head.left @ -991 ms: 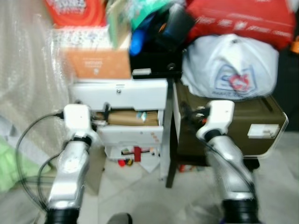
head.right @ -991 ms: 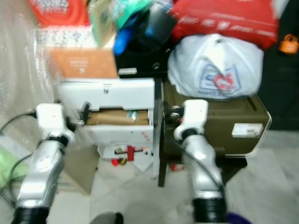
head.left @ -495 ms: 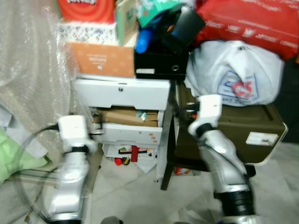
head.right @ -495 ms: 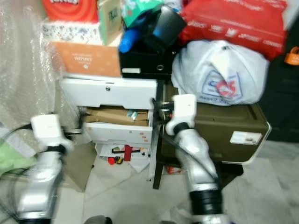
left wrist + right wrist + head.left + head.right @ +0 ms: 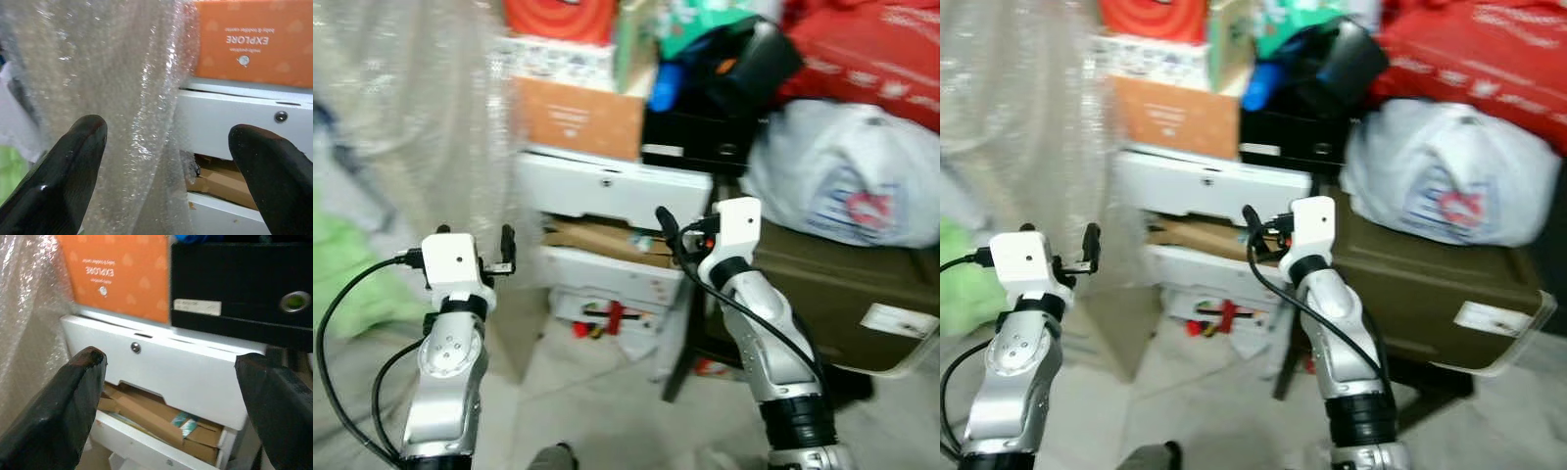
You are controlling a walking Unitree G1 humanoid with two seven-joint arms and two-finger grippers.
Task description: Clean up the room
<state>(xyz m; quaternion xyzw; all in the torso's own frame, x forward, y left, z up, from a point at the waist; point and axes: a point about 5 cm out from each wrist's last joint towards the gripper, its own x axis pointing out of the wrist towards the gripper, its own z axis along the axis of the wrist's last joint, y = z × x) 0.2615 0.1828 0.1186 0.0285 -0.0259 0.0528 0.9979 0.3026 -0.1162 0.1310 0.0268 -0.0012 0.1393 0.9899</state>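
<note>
Nearest me, both arms are raised in front of the clutter. My left gripper (image 5: 505,250) hangs ahead of its white wrist block, fingers spread with nothing between them; the head cameras show only thin black tips there. Its wrist view gives what the head views blur: the fingers (image 5: 73,161) frame a hanging sheet of bubble wrap (image 5: 122,98), with the white cabinet (image 5: 234,117) just behind its edge. My right gripper (image 5: 171,396) is likewise spread and holding nothing, aimed at the cabinet front. From the head I see its white block, a thin black fingertip and a looping black cable. Its wrist view brings out a small round lock on the upper drawer face, and below it a drawer standing ajar, stuffed with brown cardboard (image 5: 146,413) and a teal-striped item. Lower on the cabinet, the head views show another open compartment with red and black bits (image 5: 607,318), which neither wrist camera reaches. On top of the cabinet sits an orange box (image 5: 122,274) printed "EXPLORE", and beside it a black box (image 5: 239,289) with a white label and a round fitting. Right of the cabinet stands an olive case (image 5: 1420,284), carrying a white bag (image 5: 1454,176) and, over that, a red bag (image 5: 1489,59). The far pile is blurred.
</note>
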